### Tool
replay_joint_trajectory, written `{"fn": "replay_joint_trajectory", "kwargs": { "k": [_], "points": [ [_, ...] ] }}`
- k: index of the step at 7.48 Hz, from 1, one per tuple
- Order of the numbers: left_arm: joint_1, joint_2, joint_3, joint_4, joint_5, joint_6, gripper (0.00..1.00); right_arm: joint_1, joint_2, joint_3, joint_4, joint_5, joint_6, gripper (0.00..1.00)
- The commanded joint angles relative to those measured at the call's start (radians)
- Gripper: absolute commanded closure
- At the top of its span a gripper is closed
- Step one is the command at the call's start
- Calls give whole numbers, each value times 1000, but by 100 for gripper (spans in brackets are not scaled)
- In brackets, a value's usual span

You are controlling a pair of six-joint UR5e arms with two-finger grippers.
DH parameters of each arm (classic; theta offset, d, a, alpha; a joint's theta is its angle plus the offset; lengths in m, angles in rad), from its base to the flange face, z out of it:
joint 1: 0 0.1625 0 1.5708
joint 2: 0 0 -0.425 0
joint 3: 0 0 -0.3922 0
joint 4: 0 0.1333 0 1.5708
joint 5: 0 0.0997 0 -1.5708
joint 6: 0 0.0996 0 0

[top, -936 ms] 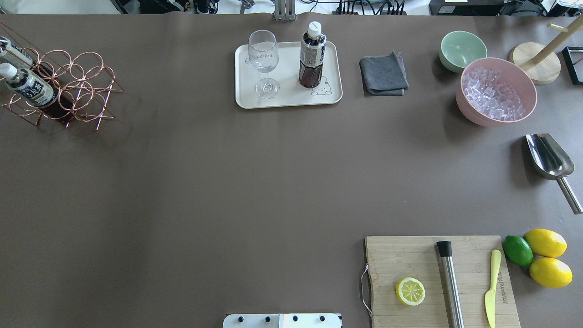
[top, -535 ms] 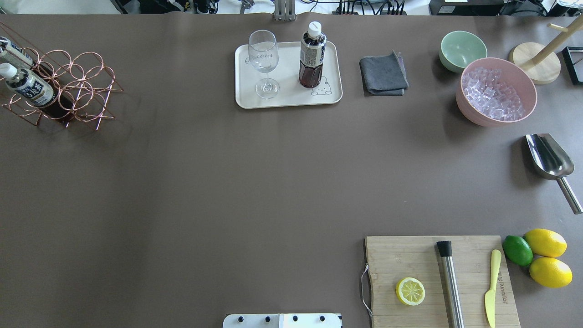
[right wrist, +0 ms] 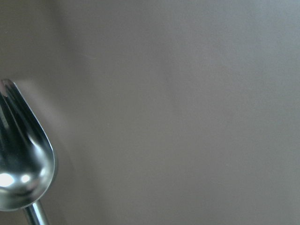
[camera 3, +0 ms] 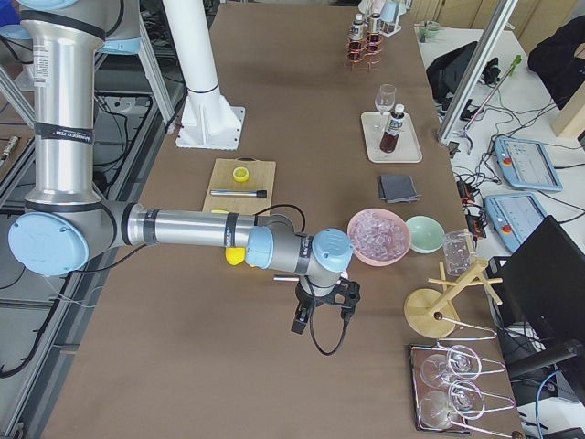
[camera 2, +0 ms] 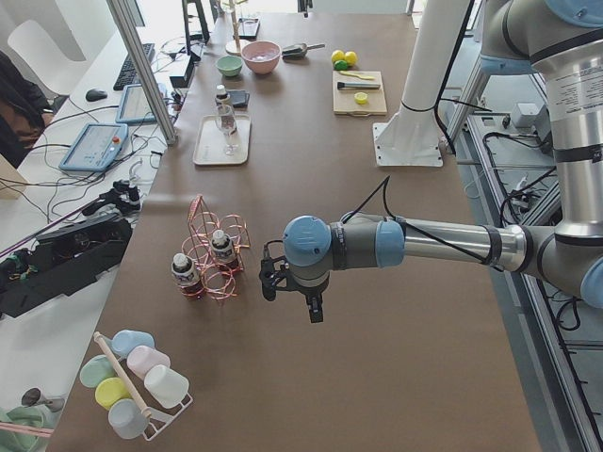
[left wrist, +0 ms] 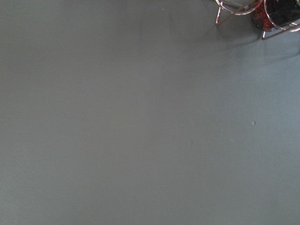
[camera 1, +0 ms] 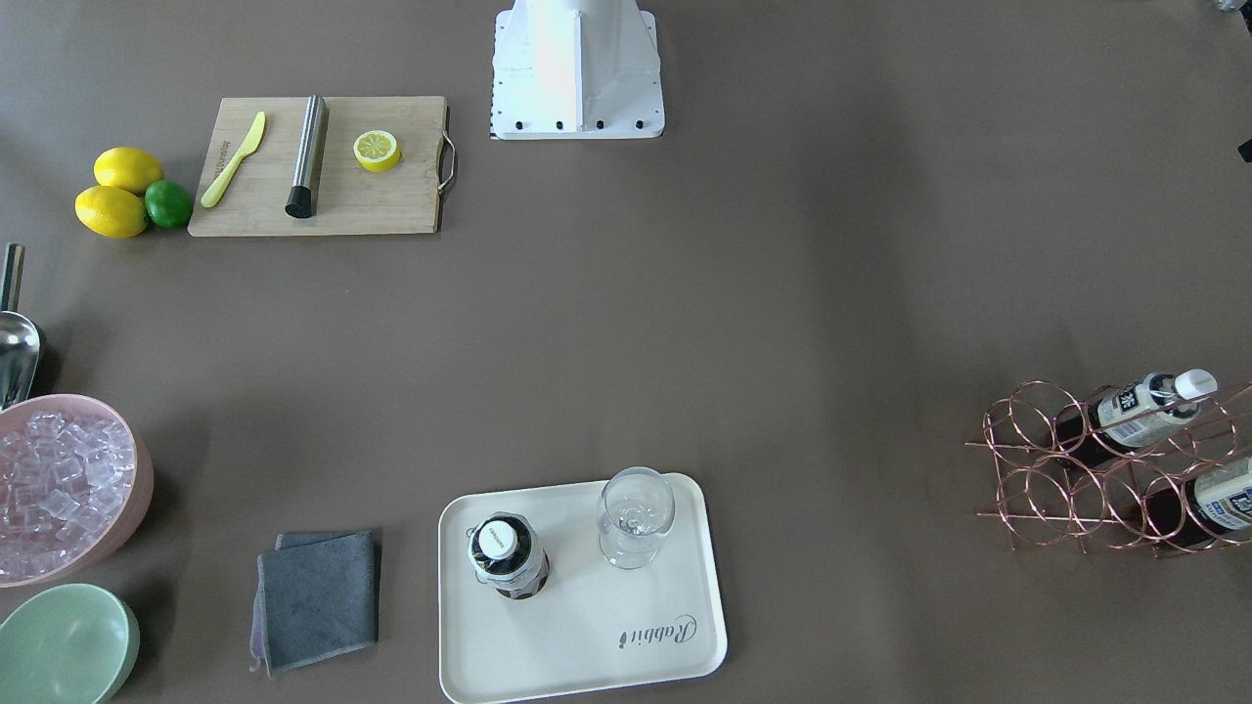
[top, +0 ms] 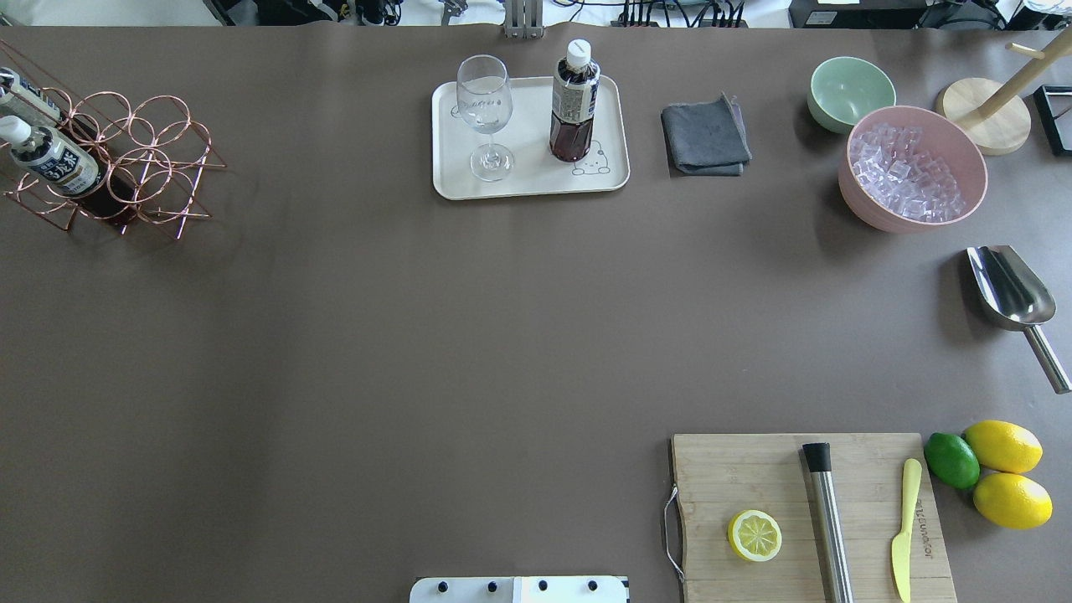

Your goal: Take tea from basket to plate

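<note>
My left gripper (camera 2: 294, 299) hangs near the tabletop's left end; it is open and empty. Nothing on the table has moved this last second. Rose-gold wire basket (top: 126, 159), far-left corner, keeps two bottles. Brown tea bottle with white cap (top: 574, 109) stands upright on cream rectangular plate (top: 536, 180), mid far edge. Transfer looks done. Right gripper (camera 3: 322, 302): likewise open and empty.

Soft, even overhead light lay on the brown surface (top: 419, 335); the basket (top: 126, 159) and pink bowl (top: 858, 209) cast only faint, blurred shadows. The left wrist view was dim and greenish. In the right wrist view, the scoop (right wrist: 23, 159) at lower left was unfocused, with glare spots.
</note>
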Motion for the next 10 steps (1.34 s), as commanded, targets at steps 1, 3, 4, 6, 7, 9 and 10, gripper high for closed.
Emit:
{"fn": "replay_joint_trajectory", "kwargs": {
  "k": [1, 3, 4, 6, 7, 9, 10],
  "points": [
    [-52, 1, 2, -5, 4, 2, 1, 0, 5, 3, 11, 3, -90, 0],
    [-51, -2, 11, -6, 9, 2, 1, 2, 8, -12, 139, 4, -188, 0],
    [-51, 0, 10, -6, 9, 2, 1, 2, 3, -52, 209, 6, -184, 0],
    [-51, 1, 11, -6, 7, 2, 1, 6, 1, -66, 221, 11, -192, 0],
    [-51, 4, 11, -6, 7, 2, 1, 6, 1, -66, 221, 9, -192, 0],
    [-51, 6, 10, -5, 7, 2, 1, 6, 1, -66, 221, 9, -190, 0],
    [-51, 6, 10, -5, 7, 2, 1, 6, 1, -66, 221, 9, -190, 0]
  ]
}}
